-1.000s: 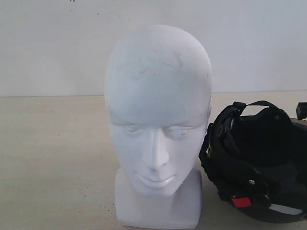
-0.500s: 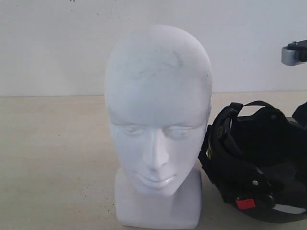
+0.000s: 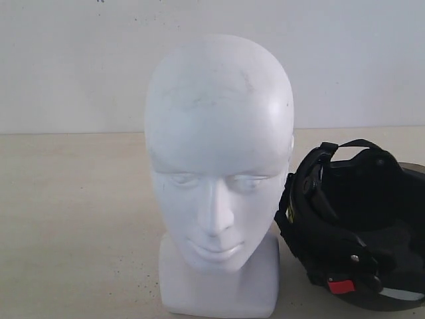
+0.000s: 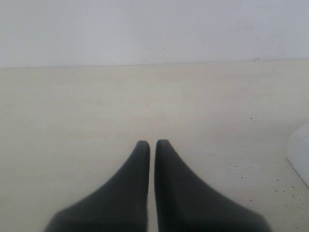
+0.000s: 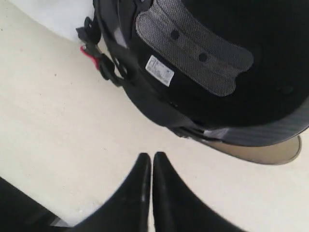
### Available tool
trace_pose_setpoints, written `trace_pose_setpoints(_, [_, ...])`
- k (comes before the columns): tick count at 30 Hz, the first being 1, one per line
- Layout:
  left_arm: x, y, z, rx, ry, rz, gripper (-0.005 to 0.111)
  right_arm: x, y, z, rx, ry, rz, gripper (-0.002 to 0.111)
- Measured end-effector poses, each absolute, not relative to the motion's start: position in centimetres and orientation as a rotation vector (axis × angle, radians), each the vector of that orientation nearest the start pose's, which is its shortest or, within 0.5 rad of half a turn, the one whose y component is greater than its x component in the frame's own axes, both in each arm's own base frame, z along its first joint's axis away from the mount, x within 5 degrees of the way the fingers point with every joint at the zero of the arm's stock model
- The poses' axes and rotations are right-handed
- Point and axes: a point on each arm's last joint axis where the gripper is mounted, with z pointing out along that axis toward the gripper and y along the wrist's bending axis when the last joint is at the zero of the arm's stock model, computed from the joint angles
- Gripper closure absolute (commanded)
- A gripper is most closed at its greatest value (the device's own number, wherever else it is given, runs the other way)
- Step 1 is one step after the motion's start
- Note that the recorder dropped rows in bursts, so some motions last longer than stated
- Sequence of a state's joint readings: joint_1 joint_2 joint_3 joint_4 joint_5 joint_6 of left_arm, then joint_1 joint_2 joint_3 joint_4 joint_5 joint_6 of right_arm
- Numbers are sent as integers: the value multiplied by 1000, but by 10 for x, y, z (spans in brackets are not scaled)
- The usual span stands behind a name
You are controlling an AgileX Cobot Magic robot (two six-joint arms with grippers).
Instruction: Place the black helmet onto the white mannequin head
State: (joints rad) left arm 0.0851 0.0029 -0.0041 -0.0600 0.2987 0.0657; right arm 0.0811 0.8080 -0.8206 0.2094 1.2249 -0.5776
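The white mannequin head (image 3: 219,173) stands upright on the table, face toward the exterior camera. Right beside it on the right lies the black helmet (image 3: 358,226), tipped with its padded inside and straps showing and a red buckle tab low down. The right wrist view looks into the black helmet (image 5: 207,63), its tinted visor (image 5: 260,152) at the rim, with my right gripper (image 5: 152,157) shut and empty a short way from that rim. My left gripper (image 4: 152,144) is shut over bare table, a corner of the white mannequin head's base (image 4: 300,152) off to one side. Neither gripper shows in the exterior view.
The beige table (image 3: 73,219) runs back to a plain white wall (image 3: 66,60). Its speckled top (image 4: 96,106) stretches ahead of the left gripper to the same wall.
The right arm's parts seen at the exterior view's right edge earlier have gone out of view. The helmet has shifted slightly, its red tab lower and further right.
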Motion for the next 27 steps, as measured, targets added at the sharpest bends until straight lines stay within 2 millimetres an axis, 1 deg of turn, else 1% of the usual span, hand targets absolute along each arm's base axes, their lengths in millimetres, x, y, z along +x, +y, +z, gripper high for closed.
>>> trace_pose_setpoints(1, [54, 3, 187, -56, 1780, 52, 102, 114, 27, 316, -832, 2534, 130, 88])
trace_pose_setpoints(3, [54, 3, 187, -56, 1780, 52, 102, 113, 27, 310, -841, 2552, 136, 69])
trace_pose_setpoints(5, [54, 3, 187, -56, 1780, 52, 102, 112, 27, 307, -879, 2551, 129, 53])
trace_pose_setpoints(6, [54, 3, 187, -56, 1780, 52, 102, 113, 27, 306, -929, 2538, 117, 48])
trace_pose_setpoints(7, [54, 3, 187, -56, 1780, 52, 102, 114, 26, 305, -975, 2527, 102, 45])
trace_pose_setpoints(10, [54, 3, 187, -56, 1780, 52, 102, 122, 25, 300, -1147, 2500, 39, 45])
trace_pose_setpoints(15, [54, 3, 187, -56, 1780, 52, 102, 145, 25, 285, -1326, 2516, -63, 45])
trace_pose_setpoints(19, [54, 3, 187, -56, 1780, 52, 102, 165, 22, 275, -1395, 2497, -186, 45])
trace_pose_setpoints(21, [54, 3, 187, -56, 1780, 52, 102, 173, 22, 272, -1423, 2456, -233, 45])
trace_pose_setpoints(24, [54, 3, 187, -56, 1780, 52, 102, 182, 23, 267, -1514, 2405, -254, 45])
trace_pose_setpoints(27, [54, 3, 187, -56, 1780, 52, 102, 187, 24, 261, -1596, 2395, -246, 45])
